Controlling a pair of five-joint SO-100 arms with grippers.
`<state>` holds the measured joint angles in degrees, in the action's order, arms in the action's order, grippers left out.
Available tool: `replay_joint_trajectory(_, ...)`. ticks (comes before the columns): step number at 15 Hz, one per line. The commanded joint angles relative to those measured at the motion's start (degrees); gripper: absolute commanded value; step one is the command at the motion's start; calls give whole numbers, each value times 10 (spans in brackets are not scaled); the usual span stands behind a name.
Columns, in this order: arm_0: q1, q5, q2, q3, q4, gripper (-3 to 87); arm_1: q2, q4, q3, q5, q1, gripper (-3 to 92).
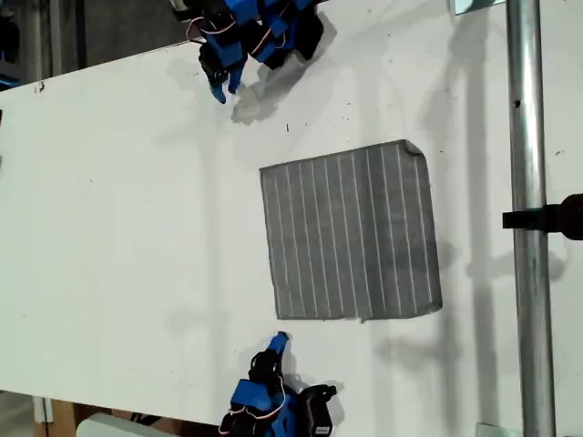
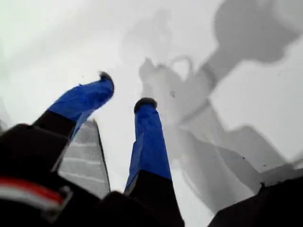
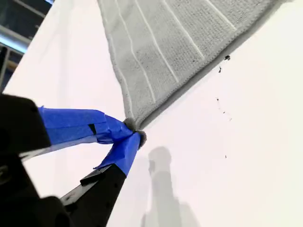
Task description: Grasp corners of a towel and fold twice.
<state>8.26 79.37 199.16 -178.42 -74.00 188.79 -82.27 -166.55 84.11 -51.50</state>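
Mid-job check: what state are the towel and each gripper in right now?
towel: spread flat on the table, not yet folded.
my first gripper: open, empty, clear of the towel.
my second gripper: shut on the tip of one corner, which is not yet lifted.

The exterior view looked straight down from high above the white table (image 1: 118, 228), taking in the whole grey towel (image 1: 351, 232) and both arms at opposite edges. The 2 wrist views sat close behind their jaws, angled down at the tabletop. The first wrist view looked along my first gripper (image 2: 127, 94); the second along my second gripper (image 3: 130, 135). All 3 views shared the towel and table.
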Motion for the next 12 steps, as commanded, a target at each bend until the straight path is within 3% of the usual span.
replay_joint_trajectory(1,-12,-25,1,13,9,-28,-6,108,6,-49,186,-2)
replay_joint_trajectory(6,-11,47,1,49,-16,-29,-1,187,32,-89,496,-2)
replay_joint_trajectory(9,-59,95,-5,91,-24,-29,-71,197,77,-89,578,-2)
replay_joint_trajectory(12,-126,135,-188,228,-4,-29,-378,229,294,-141,652,-2)
